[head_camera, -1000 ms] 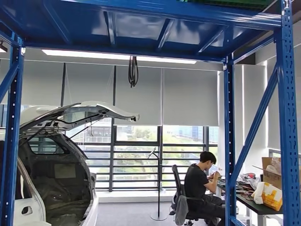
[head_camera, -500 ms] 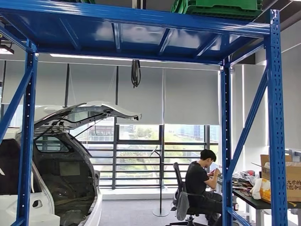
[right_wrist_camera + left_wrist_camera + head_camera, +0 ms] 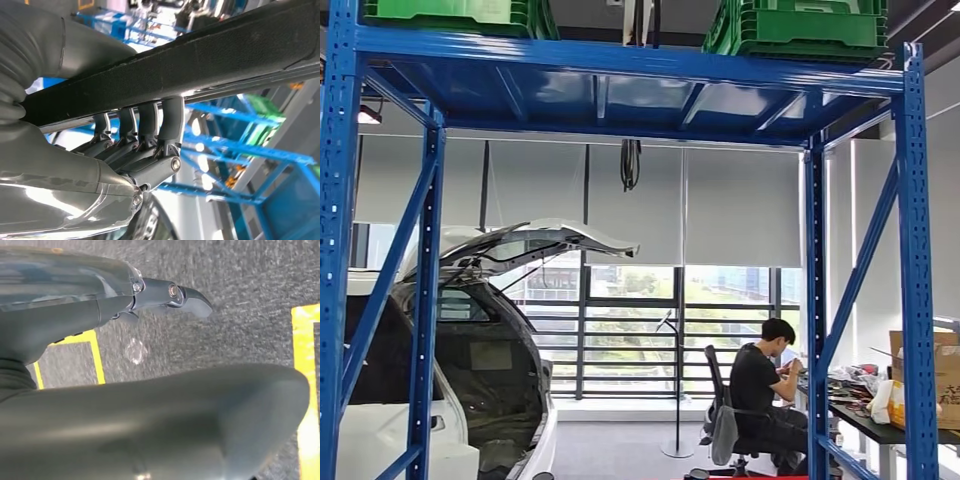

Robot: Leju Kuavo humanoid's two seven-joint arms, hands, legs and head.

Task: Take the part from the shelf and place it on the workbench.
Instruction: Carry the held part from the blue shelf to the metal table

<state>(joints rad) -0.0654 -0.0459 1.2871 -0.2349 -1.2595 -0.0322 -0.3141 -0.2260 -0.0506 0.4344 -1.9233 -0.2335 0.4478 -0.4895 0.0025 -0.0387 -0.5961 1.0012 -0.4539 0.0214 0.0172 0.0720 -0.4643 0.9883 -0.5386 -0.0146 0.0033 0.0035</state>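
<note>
Under our right hand (image 3: 124, 150), fingers clenched around the long black part (image 3: 211, 55), we judge it stiff, best gripped mid-length; our left hand (image 3: 113, 340) hangs released.

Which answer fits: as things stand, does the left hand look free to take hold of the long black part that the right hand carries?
Probably yes: the left hand holds nothing, hanging over grey floor, while the right hand grips the long black part. It would have to rise first.

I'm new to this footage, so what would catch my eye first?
The tall blue shelf frame spans the head view, with green crates on its top deck. Behind it, lower left, a white car stands with its hatch raised. The right hand grips a long dark part.
</note>
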